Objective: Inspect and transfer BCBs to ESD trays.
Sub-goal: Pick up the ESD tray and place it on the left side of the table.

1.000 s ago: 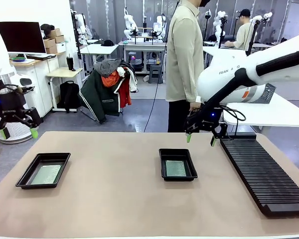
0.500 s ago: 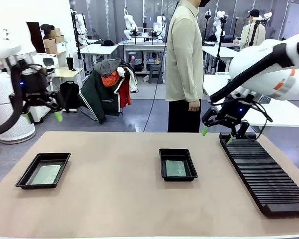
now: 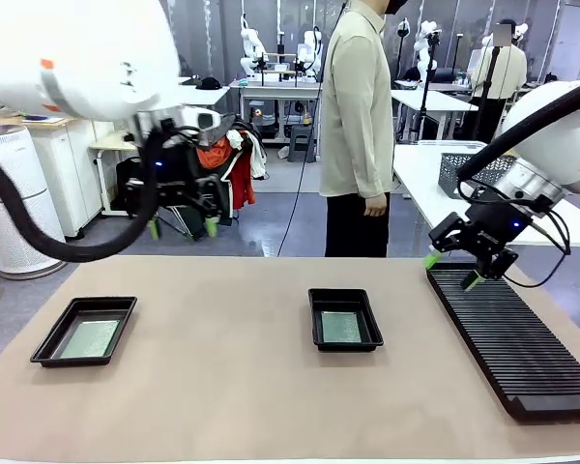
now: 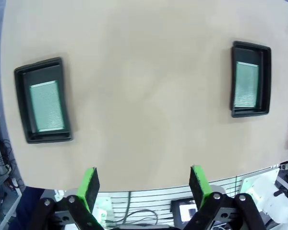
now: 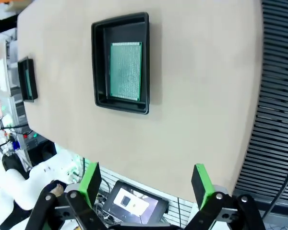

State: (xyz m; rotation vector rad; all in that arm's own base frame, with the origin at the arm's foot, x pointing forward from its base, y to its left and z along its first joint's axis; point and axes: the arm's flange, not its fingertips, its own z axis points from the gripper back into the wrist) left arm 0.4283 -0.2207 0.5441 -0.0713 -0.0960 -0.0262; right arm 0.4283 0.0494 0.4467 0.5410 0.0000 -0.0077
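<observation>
BCBs lie one to a tray on my screen: one board (image 3: 89, 338) sits flat in the left ESD tray (image 3: 50, 340), and a second board (image 3: 341, 327) rests in the middle ESD tray (image 3: 315, 311). Both trays sit well apart on the counter (image 3: 222, 387), a broad tan surface that looks matte and bare between them. Along the counter's right side runs a long black ribbed rack (image 3: 512, 338), angled toward the near edge.

I see my left pincer (image 3: 183, 228) raised above the far left part of the counter, its green pads apart and nothing between them. From the left wrist view the same pincer (image 4: 143, 184) looks straight down on the tan surface with both trays in sight. My right pincer (image 3: 452, 271) hangs over the far end of the rack, pads spread and holding nothing; in the right wrist view (image 5: 147, 184) it looks down on the middle tray's board, with rack ribs along the picture's right side.

A person (image 3: 358, 116) in a pale long-sleeved shirt and dark trousers stands at the far side, one hand (image 3: 374, 205) down by the thigh. Behind are a grey floor, white desks, a chair heaped with dark and red jackets (image 3: 213, 174), a white cabinet at left, and a grey mesh basket (image 3: 464, 172) on a white table to the right.
</observation>
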